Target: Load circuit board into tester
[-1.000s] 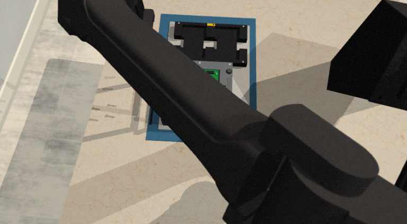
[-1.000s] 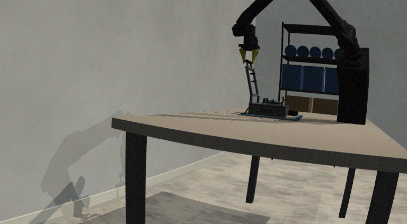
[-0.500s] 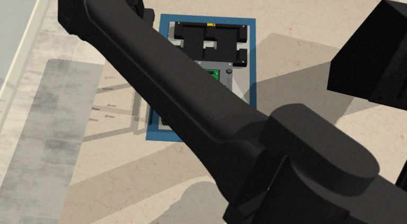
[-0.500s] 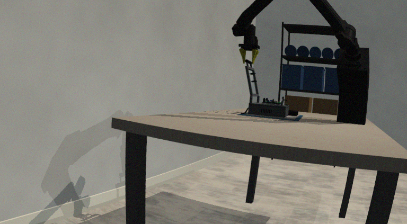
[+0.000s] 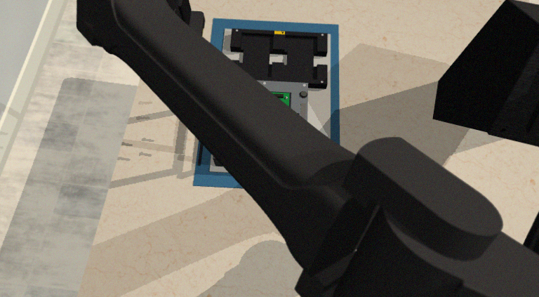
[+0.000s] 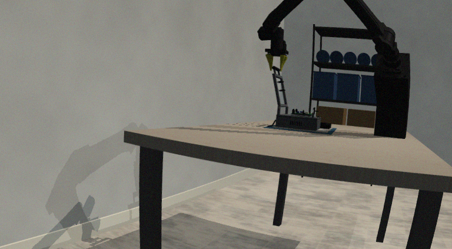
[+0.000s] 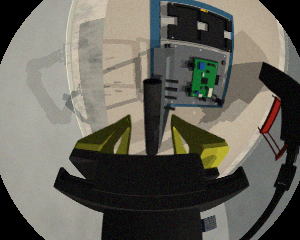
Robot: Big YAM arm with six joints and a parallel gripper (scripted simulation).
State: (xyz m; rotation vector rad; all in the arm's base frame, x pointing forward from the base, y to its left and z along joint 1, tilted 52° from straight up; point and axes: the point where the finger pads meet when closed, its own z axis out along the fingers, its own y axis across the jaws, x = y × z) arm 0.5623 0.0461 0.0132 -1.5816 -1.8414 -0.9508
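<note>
Claw: the black gripper with tapering yellow fingers (image 6: 276, 69) is partly open, about midway, and grips nothing; its two fingertips stand either side of the lid's handle, with a visible gap on each side in the wrist view.

Fingers: angular yellow wedges with cut-out openings, pointing down in the exterior view.

Handle: a dark, round-ended cylindrical bar (image 6: 275, 67) (image 7: 152, 115), at the top of the raised lid.

Lid: a grey, ladder-like frame (image 6: 277, 90) with short dark crosspieces, standing nearly upright and slightly tilted at the left end of the tester, center right of the exterior frame.

Circuit board: a green rectangular board (image 5: 284, 99) (image 7: 204, 78) with blue, black and white parts, face up on the tester, right of center in the upper half of the wrist frame; whether both pins pass through it, I cannot tell.

Tester: a grey box (image 5: 302, 109) (image 6: 297, 122) (image 7: 182, 75) with a flat top and dark slots in its side.

Tray: matte black, blocky, two pockets with notched walls and a small yellow mark (image 5: 256, 55) (image 7: 186, 25), at the top of the wrist frame; both pockets bare.

Surface: a beige, faintly veined slab (image 5: 397, 39) (image 6: 233, 143) with a dark edge.
</note>
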